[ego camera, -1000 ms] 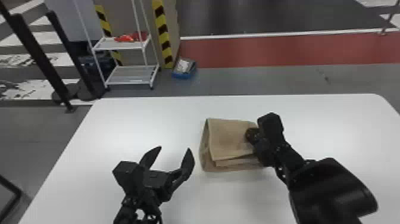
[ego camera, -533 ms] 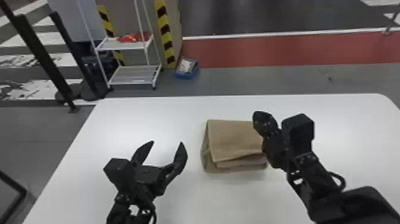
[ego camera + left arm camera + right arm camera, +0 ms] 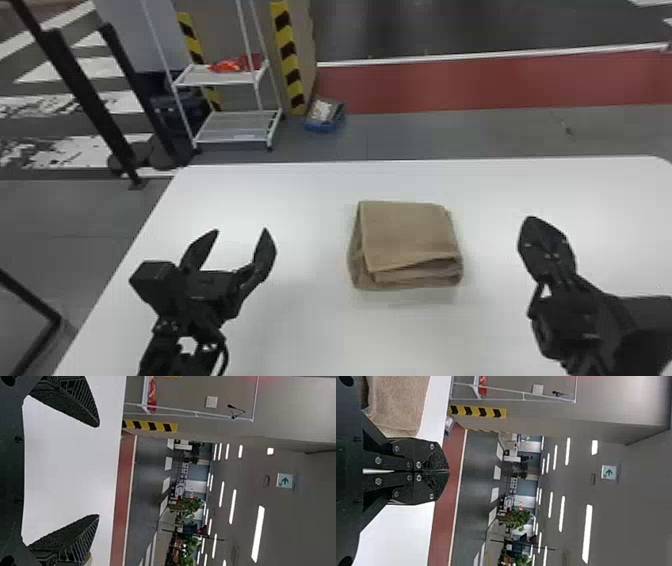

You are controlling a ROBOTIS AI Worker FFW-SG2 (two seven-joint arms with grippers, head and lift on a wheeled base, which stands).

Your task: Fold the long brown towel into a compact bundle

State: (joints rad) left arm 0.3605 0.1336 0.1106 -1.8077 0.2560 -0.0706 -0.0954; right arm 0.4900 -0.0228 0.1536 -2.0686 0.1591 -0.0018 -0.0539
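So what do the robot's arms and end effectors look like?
The left arm and right arm are black. The left end effector has tapered, ribbed fingers, with a black cable looping behind them; the right end effector shows small silvery screws.

Plain brown is shown by the towel (image 3: 407, 230), white by the surface (image 3: 400, 335) under it, black by the left end effector (image 3: 241, 231) and right end effector (image 3: 534, 222). Beyond the towel, a red band (image 3: 475, 85) is edged with white and an upright strip (image 3: 289, 62) is striped yellow-and-black.
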